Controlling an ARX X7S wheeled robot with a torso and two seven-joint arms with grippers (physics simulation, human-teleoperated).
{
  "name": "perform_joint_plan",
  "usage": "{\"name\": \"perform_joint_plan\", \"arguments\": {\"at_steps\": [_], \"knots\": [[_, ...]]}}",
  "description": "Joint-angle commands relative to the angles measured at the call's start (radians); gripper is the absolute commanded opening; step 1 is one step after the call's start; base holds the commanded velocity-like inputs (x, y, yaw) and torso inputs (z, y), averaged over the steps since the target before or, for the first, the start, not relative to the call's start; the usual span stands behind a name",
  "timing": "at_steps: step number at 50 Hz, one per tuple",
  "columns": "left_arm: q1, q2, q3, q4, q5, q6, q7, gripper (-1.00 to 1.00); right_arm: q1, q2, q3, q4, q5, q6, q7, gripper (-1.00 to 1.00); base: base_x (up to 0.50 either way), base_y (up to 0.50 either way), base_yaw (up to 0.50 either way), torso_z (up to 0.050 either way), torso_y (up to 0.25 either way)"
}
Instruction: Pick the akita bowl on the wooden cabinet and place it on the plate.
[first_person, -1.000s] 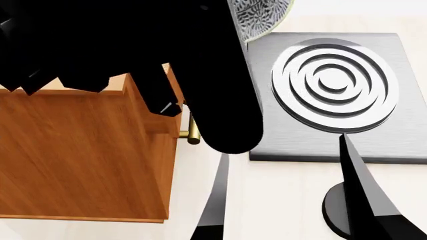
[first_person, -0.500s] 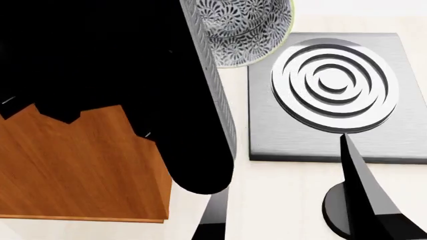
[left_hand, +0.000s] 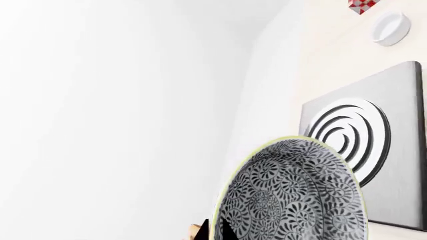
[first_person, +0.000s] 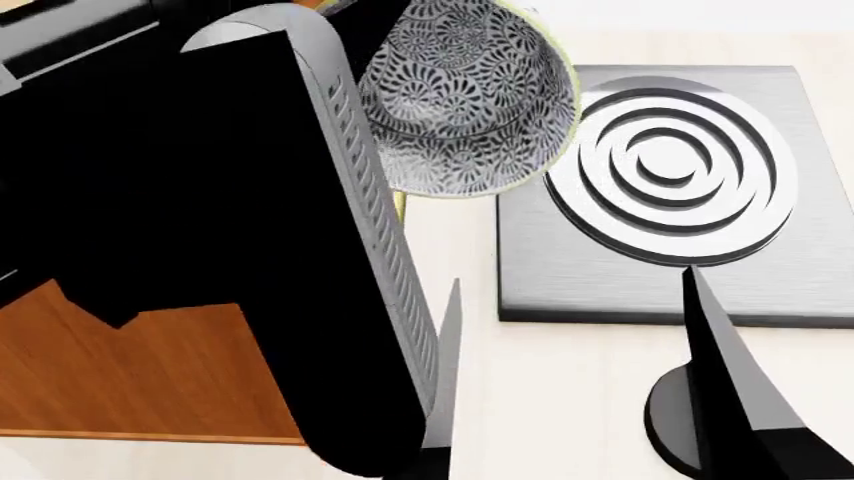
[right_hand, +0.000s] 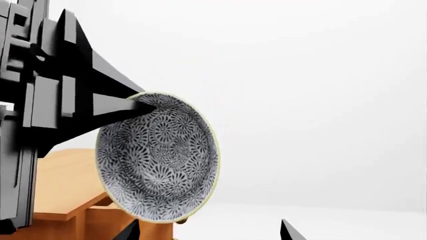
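Black-and-white patterned akita bowl (first_person: 461, 100) hangs tilted, raised beside the wooden cabinet (first_person: 134, 380).

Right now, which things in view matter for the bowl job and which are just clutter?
Job:
- akita bowl, pinched at its rim by the left claw
- wooden cabinet

Clutter:
- grey slab with white rings
- small white dish
- red checkered thing

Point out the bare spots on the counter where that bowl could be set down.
Free: pale counter between the steel slab and the black stand. Crowded: the cabinet side, hidden under the left arm holding the bowl.
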Motion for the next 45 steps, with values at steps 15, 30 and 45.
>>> {"name": "perform_joint_plan", "arguments": {"at_steps": [15, 30, 45], "knots": [[0.025, -0.036, -0.069, 0.073, -0.053, 0.006, -0.023, -1.00, -0.009, 0.002, 0.003, 0.014, -0.001, -0.007, -0.007, 1.00, 0.00, 0.00, 0.00, 0.000, 0.000], [0.029, -0.027, -0.117, 0.105, -0.129, -0.034, -0.066, -1.00, -0.023, 0.005, 0.018, 0.014, 0.001, -0.006, -0.015, 1.00, 0.00, 0.00, 0.00, 0.001, 0.001], [0.059, -0.040, -0.155, 0.135, -0.206, -0.049, -0.117, -1.00, -0.032, 0.007, 0.030, 0.013, 0.002, 0.001, -0.017, 1.00, 0.00, 0.00, 0.00, 0.000, 0.000]]}}
